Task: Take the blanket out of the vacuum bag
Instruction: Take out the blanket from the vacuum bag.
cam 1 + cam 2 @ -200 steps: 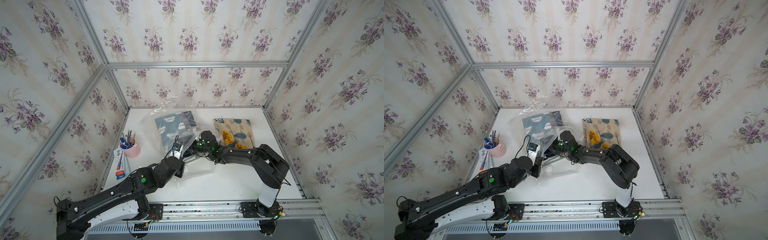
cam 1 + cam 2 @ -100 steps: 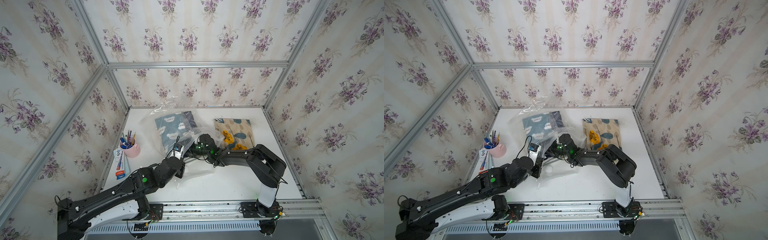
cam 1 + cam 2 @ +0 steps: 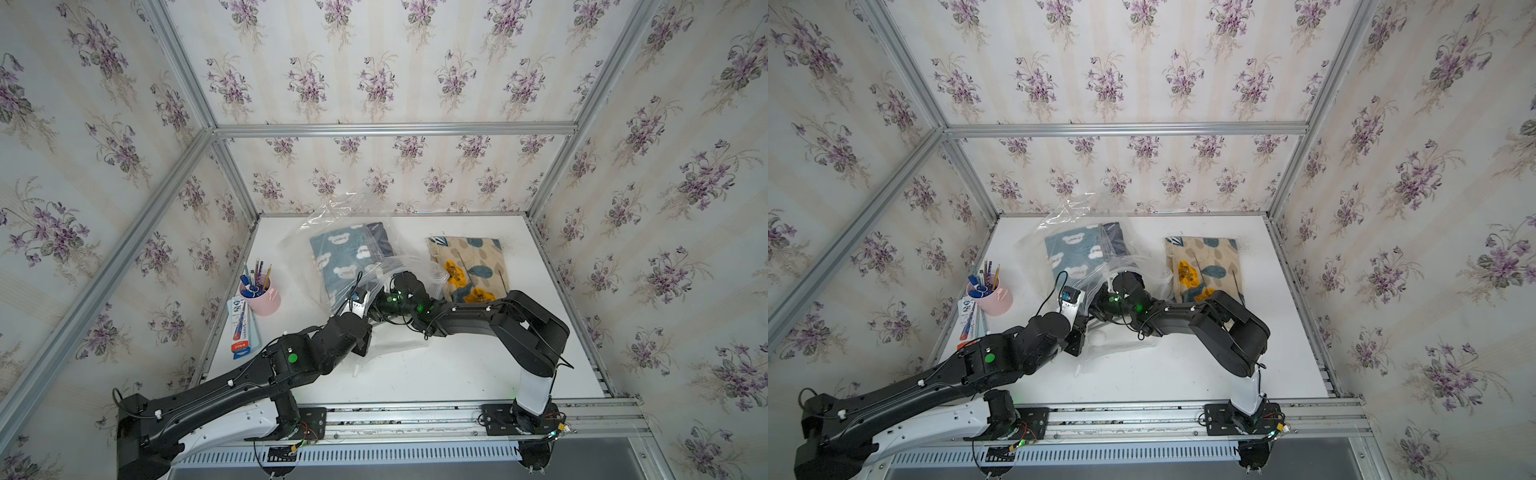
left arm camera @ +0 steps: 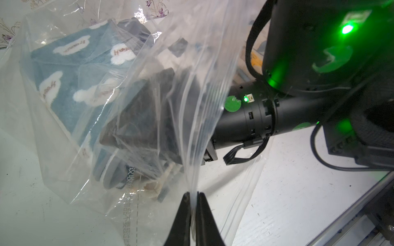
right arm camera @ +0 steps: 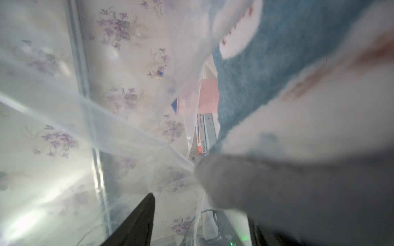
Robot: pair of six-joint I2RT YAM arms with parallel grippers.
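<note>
My left end effector (image 4: 193, 199) pinches the open edge of the bag (image 4: 53, 159), while my right end effector (image 5: 201, 209), spread wide, sits inside it against the blanket (image 4: 70, 70), still bagged on the tabletop (image 3: 457, 374).

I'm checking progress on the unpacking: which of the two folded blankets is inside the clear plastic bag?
The blue blanket with white cloud shapes; it sits inside the clear bag. The beige leaf-print blanket lies bare on the table.
</note>
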